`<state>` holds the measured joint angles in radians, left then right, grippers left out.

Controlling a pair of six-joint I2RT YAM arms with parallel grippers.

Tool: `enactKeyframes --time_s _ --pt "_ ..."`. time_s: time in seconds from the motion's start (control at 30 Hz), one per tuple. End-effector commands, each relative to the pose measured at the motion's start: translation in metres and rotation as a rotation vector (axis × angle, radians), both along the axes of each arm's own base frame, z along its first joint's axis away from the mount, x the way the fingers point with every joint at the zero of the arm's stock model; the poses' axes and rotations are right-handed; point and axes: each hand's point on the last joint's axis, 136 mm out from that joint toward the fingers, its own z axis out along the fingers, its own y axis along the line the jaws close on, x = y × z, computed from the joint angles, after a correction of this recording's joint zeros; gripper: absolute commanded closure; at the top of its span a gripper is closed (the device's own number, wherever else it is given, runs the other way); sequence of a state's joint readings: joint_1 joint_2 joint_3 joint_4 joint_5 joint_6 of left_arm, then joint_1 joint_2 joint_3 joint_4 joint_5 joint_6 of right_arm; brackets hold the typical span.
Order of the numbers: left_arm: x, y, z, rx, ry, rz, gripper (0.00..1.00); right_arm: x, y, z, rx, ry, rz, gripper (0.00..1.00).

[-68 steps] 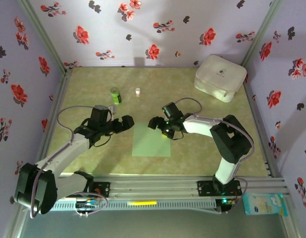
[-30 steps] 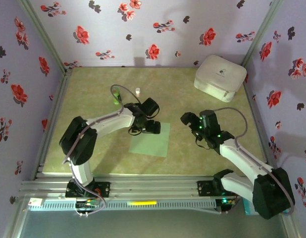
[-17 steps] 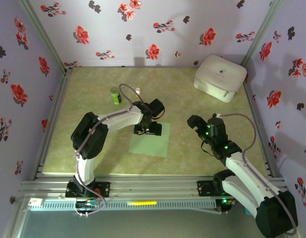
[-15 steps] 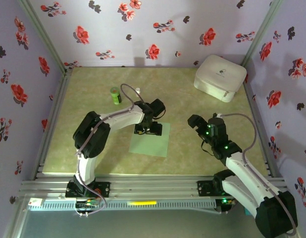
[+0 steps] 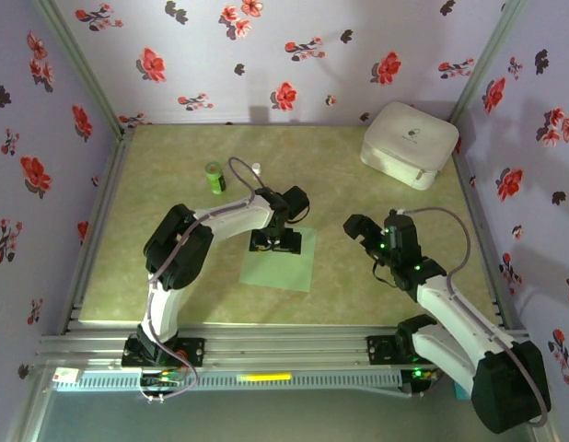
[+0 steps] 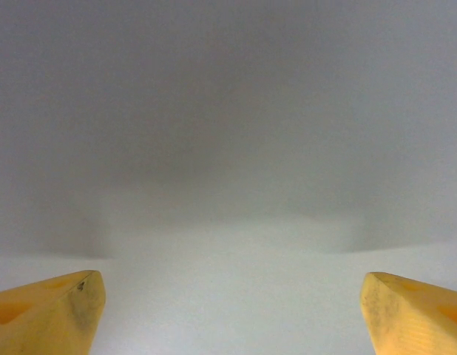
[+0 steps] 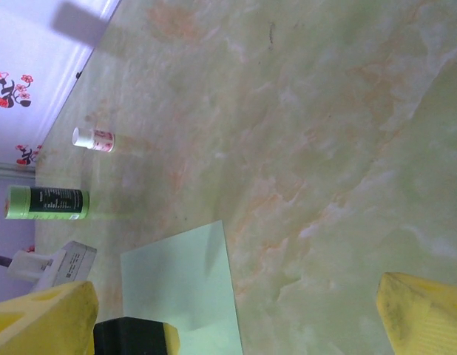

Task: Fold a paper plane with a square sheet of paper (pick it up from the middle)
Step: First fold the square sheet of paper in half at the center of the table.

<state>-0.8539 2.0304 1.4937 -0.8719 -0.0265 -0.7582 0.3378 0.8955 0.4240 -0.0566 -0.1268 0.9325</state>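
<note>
1. We see the square sheet of paper (image 5: 280,261) lying flat on the table (image 5: 198,296), a little left of the table's middle and turned slightly askew. No crease, lifted corner or flap shows on it.
2. The left gripper (image 5: 277,241) hangs over the far part of the sheet, near its far edge rather than its middle. Its yellow fingertips (image 6: 62,307) stand wide apart, with a pale, blurred surface close beneath them, which we take to be the sheet. We cannot tell whether the fingertips touch the paper, and nothing is held.
3. The right gripper (image 5: 358,228) is just beside the sheet, off its right edge and above bare table. Its jaws are also wide apart and hold nothing. In its wrist view the sheet's near corner lies flat.
4. We judge the task to be at its very start. The sheet is not yet picked up, and every fold is left to do.
5. A bright green bottle (image 5: 214,177) and a small white vial (image 5: 256,169) stand beyond the sheet, near the left arm's reach.
6. A white rounded case (image 5: 410,144) sits in the far right corner, well apart from the sheet.
7. Nothing lies on the sheet or between it and either gripper. We judge that the bottle and vial could be knocked over if the left arm swings back.
</note>
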Motion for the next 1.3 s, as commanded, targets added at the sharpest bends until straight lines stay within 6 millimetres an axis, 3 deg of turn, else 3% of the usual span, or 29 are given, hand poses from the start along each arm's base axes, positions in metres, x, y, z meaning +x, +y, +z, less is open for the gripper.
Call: enactKeyframes --time_s 0.0,0.17,0.6,0.97,1.27 --pt "0.003 -0.004 0.002 -0.001 -0.009 0.026 0.1 0.009 0.01 0.018 0.024 -0.05 0.055 0.02" --pt "0.007 -0.01 0.003 -0.027 -0.019 0.036 0.09 0.012 0.02 0.015 0.042 -0.027 0.099 0.02" --pt "0.004 -0.01 -0.013 -0.024 0.008 0.039 0.09 0.011 0.019 0.007 0.01 0.021 0.105 0.01" --pt "-0.002 -0.003 -0.028 0.009 0.033 0.035 0.09 0.012 0.02 0.013 0.003 0.025 0.115 0.01" --pt "-0.011 0.005 -0.043 0.026 0.059 0.045 0.09 0.009 0.018 0.005 0.011 0.061 0.095 0.01"
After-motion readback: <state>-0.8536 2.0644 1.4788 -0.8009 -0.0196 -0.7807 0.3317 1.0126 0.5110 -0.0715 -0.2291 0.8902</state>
